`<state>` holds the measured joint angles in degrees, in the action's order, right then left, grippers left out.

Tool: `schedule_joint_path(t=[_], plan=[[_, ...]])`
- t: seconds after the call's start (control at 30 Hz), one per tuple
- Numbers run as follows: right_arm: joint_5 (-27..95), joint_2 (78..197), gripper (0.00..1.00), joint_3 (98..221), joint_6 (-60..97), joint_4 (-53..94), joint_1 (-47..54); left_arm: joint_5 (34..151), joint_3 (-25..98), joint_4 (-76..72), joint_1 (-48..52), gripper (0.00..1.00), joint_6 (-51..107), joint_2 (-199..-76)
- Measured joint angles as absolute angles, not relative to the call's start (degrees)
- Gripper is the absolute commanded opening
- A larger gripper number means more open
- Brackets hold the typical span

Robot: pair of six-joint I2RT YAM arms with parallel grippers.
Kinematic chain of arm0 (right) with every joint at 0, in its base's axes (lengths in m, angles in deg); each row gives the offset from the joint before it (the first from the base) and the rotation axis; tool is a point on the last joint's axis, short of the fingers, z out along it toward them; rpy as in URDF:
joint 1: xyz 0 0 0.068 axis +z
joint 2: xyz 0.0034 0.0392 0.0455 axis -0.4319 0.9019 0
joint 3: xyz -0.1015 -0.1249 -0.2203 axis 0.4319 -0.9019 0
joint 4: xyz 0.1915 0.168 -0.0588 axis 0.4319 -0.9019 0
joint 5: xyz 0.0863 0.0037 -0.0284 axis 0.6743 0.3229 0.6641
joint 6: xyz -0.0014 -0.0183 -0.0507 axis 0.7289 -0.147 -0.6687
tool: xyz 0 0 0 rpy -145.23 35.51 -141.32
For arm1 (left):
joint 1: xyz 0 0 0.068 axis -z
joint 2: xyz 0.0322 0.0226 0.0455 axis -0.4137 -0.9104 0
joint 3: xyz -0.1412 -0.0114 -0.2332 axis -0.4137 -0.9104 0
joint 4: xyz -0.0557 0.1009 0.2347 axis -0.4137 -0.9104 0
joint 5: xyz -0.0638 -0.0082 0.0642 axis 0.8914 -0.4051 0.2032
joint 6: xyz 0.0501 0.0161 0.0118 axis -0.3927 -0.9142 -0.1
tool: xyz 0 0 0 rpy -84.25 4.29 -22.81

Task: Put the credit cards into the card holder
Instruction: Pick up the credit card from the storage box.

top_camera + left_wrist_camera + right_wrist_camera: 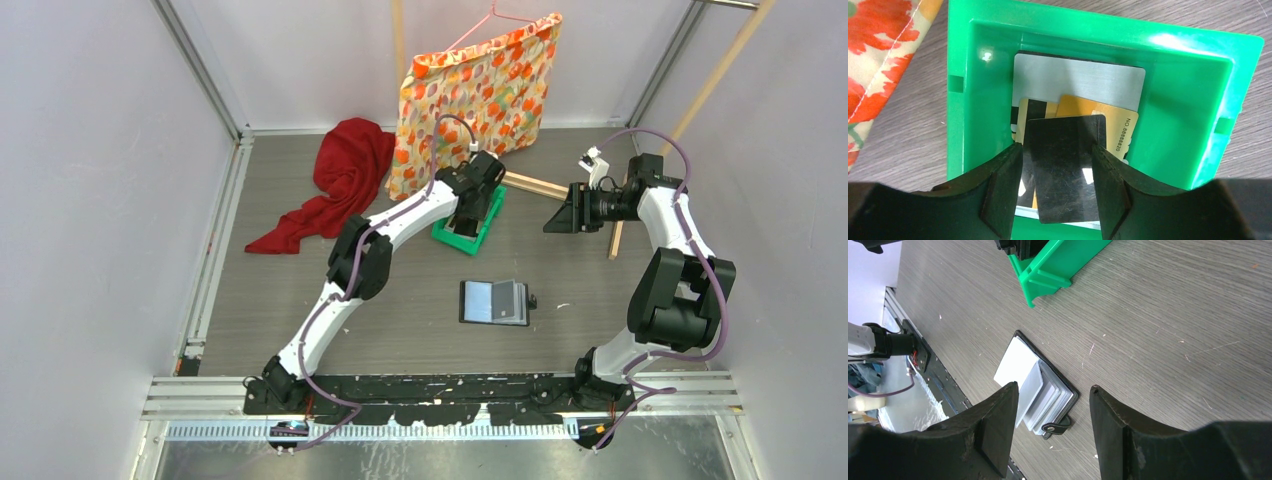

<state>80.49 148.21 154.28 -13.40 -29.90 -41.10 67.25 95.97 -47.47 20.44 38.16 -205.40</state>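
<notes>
Left arm: reaches from its base forward and to the right across the grey wood-grain table (400,340), elbow raised, wrist tipped down over the green plastic tray (448,236) near the middle rear of the table. The left gripper (470,212) points into the tray.

Left wrist view: the left gripper (1057,150) is low inside the green plastic tray (1173,105). Its two dark fingers (1003,195) stand apart, one along each long edge of a glossy black card (1065,167). The right finger overlaps that card's edge and a thin gap shows at the left. Cannot tell whether the card is clamped.

Under the black card are two yellow-gold cards (1098,112) and, beneath them, a brushed silver-grey card (1078,80), all flat on the tray floor.

Right arm: elbow folded high near the right wall, forearm turned inward. The right gripper (562,212) is held above the table, pointing left and well apart from the tray. Its jaws (1053,390) are spread with nothing between them.

The black folding card holder (495,302) lies open on the table between the two arms, nearer than the tray. Its pale shiny pocket pages are fanned and its snap tab is loose (1040,382).

Rear of the table: crumpled red cloth (345,175) and orange floral fabric (480,90) on a hanger.
</notes>
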Motion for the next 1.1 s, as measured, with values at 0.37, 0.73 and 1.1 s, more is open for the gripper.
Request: schedule_joint_path(t=[0.37,0.73,1.1], plan=[[80.71,148.21,0.59,154.28,-13.4,-29.93,-41.1,74.21,83.18,-38.97,19.98,0.52,31.74,-198.69],[80.31,148.21,0.6,155.21,-15.98,-32.22,-39.52,83.78,49.54,-16.39,18.21,0.62,28.24,-171.09],[66.72,163.03,0.62,188.33,-18.1,-36.59,-16.86,95.1,27.53,11.39,8.84,0.72,43.12,-155.94]])
